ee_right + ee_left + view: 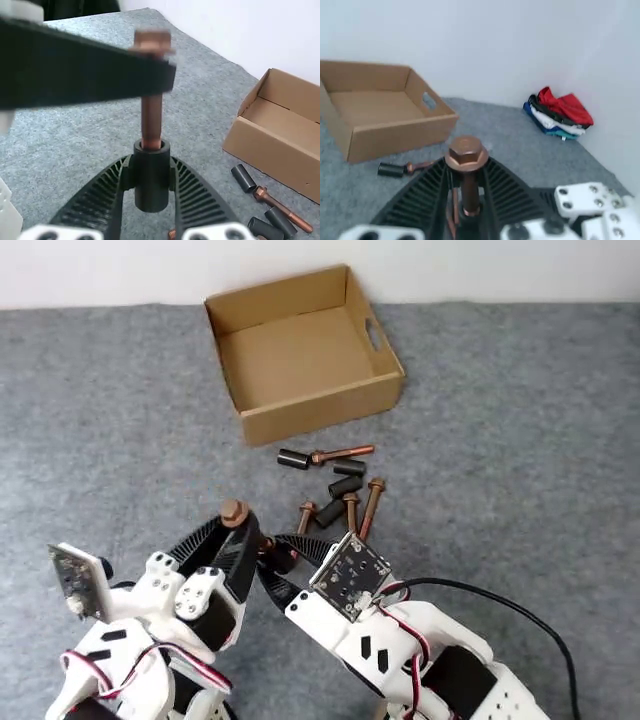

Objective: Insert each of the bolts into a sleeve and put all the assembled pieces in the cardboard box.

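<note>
My left gripper (240,532) is shut on a copper bolt (466,159), held upright with its hex head on top. Right beside it, my right gripper (150,167) is shut on a black sleeve (150,176). The bolt's shaft (151,120) enters the top of that sleeve. In the high view the two grippers meet at the held sleeve (278,558), near the table's front. The open cardboard box (300,350) stands at the back with nothing inside. Between it and the grippers lie several loose bolts (372,505) and sleeves (345,486).
One bolt (342,453) lies end to end with a sleeve (293,459) just in front of the box. A pile of folded clothes (560,115) sits by the wall. Grey carpet (520,440) lies open on both sides of the parts.
</note>
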Controlling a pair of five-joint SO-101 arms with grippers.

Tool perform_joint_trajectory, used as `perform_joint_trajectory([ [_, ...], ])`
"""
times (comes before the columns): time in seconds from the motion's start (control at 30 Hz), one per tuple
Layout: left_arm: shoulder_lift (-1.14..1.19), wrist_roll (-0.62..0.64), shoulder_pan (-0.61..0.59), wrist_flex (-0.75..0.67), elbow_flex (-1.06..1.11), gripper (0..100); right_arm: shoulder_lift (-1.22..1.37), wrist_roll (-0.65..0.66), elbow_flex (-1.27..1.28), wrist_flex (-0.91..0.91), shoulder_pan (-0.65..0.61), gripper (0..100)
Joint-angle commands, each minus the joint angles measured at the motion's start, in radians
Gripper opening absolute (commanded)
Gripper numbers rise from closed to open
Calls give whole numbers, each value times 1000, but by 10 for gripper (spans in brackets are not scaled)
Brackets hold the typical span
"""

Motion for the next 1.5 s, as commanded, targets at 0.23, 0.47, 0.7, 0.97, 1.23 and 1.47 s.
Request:
perform_joint_trajectory([
  [0.23, 2, -61, 63, 100, 22, 6, -4, 11, -80, -36, 12, 8],
  [0.47, 0, -123, 109, 101, 67, 13, -7, 66, -81, -38, 12, 8],
  [0.7, 3, -130, 21, 103, 70, 193, -7, 66, -81, -38, 13, 8],
  [0.97, 2, -132, -28, 120, 48, 206, -7, 61, -74, -36, 15, 8],
  [1.23, 2, -127, -48, 132, -58, 206, -4, 58, -72, -27, 82, 8],
  [1.47, 0, -204, -298, 147, -58, 82, 5, 26, -72, -27, 308, 8],
])
